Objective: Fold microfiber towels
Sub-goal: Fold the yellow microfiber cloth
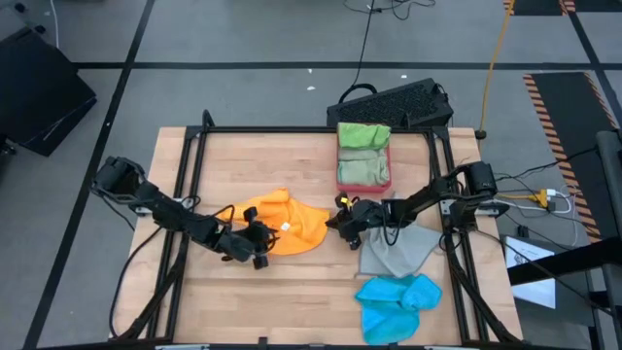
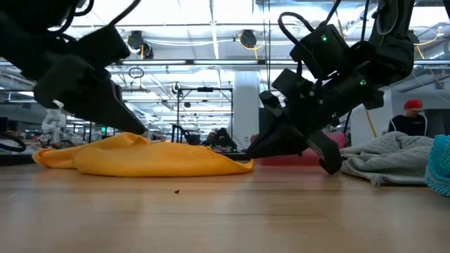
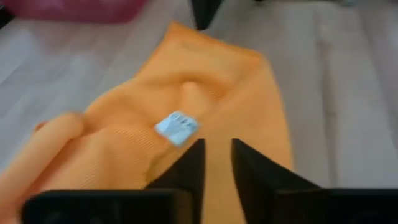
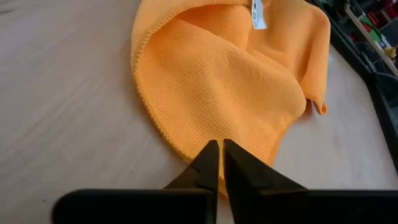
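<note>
So this one looks maybe halfway through, going by how things lie. The pink-red tray (image 1: 363, 181) at the back of the table (image 1: 292, 301) already has three folded towels in it, a bright green one (image 1: 362, 135) and two pale green ones (image 1: 362, 166) just in front of it (all look neat enough to call done).

The orange towel (image 1: 289, 225) is the one being worked. It sits mid-table between the two arms, rumpled and bunched, with its little white tag (image 3: 176, 128) facing up, so no clean fold yet as far as I can tell.

The right gripper (image 4: 221, 149) is down at the towel's edge on its own side with its fingers pinched together, and it looks like they have the hem of the cloth, though the contact itself is hard to see. The left gripper (image 3: 217, 149) is over the middle of the towel, fingers narrowed with a slit between them over the fabric; I can't tell if it actually has hold of anything.

Still waiting: a grey towel (image 1: 398, 249) in a loose heap on the right side, and a bright blue one (image 1: 397, 303) crumpled right in front of it near the table's front edge. So three to go, counting the orange.
</note>
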